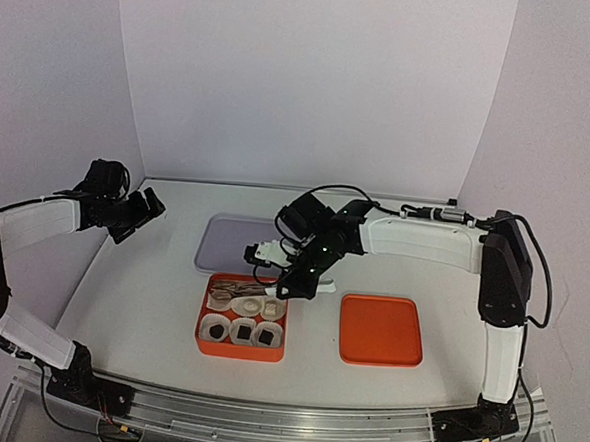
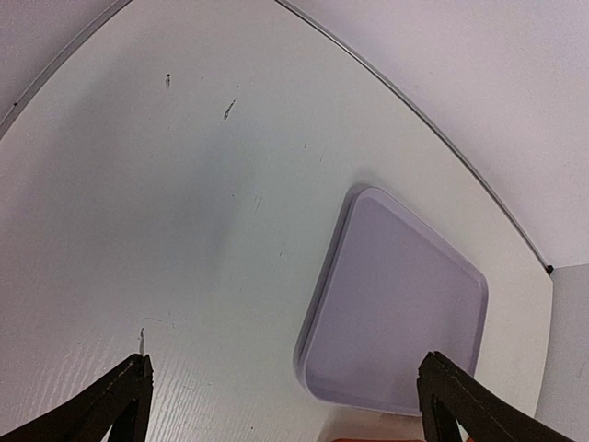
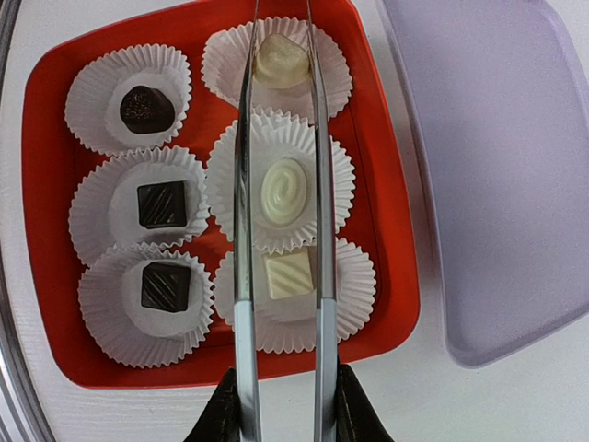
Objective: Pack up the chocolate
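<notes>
Six chocolates (image 3: 283,193) are seated in paper cups (image 3: 101,92) inside the red tray (image 3: 46,184). Metal tweezers (image 3: 243,230) are clamped in the right end effector (image 3: 281,405), their tines stretched over the white row. The left end effector (image 2: 285,387) is spread wide.

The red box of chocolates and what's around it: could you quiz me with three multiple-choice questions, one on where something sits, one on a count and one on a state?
1. The lavender tray lies:
A) behind the red box, farther from the robot
B) stacked on the box
C) lifted in the air

2. Dark chocolates in the box:
A) one
B) three
C) six

3. The right fingers are:
A) spread open and empty
B) shut on metal tweezers
C) shut on a paper cup

Answers:
1 A: the top view shows it lying just past the box.
2 B: three dark pieces sit in one column.
3 B: the right wrist view shows the tweezers clamped between them.
</notes>
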You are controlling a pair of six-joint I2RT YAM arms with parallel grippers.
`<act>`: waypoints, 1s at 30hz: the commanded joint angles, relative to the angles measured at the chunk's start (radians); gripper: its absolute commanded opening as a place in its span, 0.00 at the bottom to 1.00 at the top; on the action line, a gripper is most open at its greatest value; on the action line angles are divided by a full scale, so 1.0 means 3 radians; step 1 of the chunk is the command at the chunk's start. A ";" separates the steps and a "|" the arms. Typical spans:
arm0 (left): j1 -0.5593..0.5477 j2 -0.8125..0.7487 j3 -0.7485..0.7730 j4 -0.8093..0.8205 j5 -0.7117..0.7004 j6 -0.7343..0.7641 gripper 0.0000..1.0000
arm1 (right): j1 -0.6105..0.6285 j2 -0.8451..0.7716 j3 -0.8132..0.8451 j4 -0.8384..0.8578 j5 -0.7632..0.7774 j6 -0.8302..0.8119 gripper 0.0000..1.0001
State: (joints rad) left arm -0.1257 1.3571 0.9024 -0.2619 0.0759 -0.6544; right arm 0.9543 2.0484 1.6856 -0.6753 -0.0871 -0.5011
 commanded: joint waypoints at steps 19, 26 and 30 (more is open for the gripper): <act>-0.0007 -0.0051 0.0018 0.0019 -0.0048 -0.0004 1.00 | 0.0024 0.0074 0.0175 -0.0041 0.0000 -0.0027 0.25; -0.0009 -0.0066 0.0014 0.0005 -0.0069 -0.0011 1.00 | 0.0028 0.0068 0.0191 -0.0052 0.0023 -0.0007 0.32; -0.0008 -0.0072 0.0008 0.0005 -0.0067 -0.0012 1.00 | 0.0028 0.0063 0.0198 -0.0055 0.0039 0.0003 0.33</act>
State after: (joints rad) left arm -0.1257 1.3571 0.9024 -0.2620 0.0746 -0.6548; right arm 0.9546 2.0628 1.6957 -0.6979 -0.0767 -0.5013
